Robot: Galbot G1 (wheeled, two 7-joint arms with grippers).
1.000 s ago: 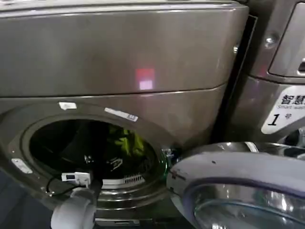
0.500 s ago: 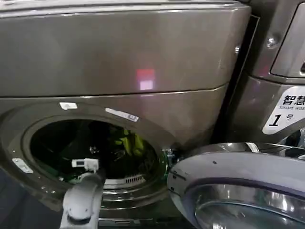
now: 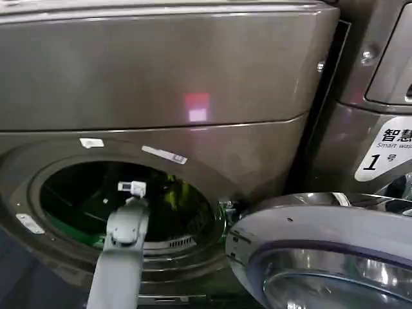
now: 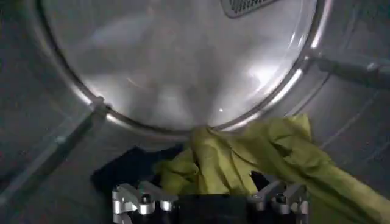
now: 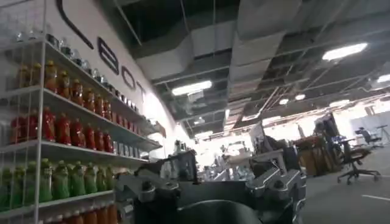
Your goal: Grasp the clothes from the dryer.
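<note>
From the head, we see our left gripper (image 3: 132, 188) inside the dryer (image 3: 161, 84), beside its swung-open door (image 3: 322, 251). Left wrist: jaws spread, empty, just above the clothes (image 4: 244, 164) on the drum floor. Right wrist: our right gripper (image 5: 213, 189), jaws apart, faces shelves (image 5: 55, 152) of bottles.

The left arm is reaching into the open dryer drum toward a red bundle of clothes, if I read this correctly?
Not quite: the clothes are yellow-green with some dark blue cloth, not red, as the left wrist view shows. The rest holds: in the head view the left arm reaches into the open dryer, its left gripper open just short of the bundle.
</note>
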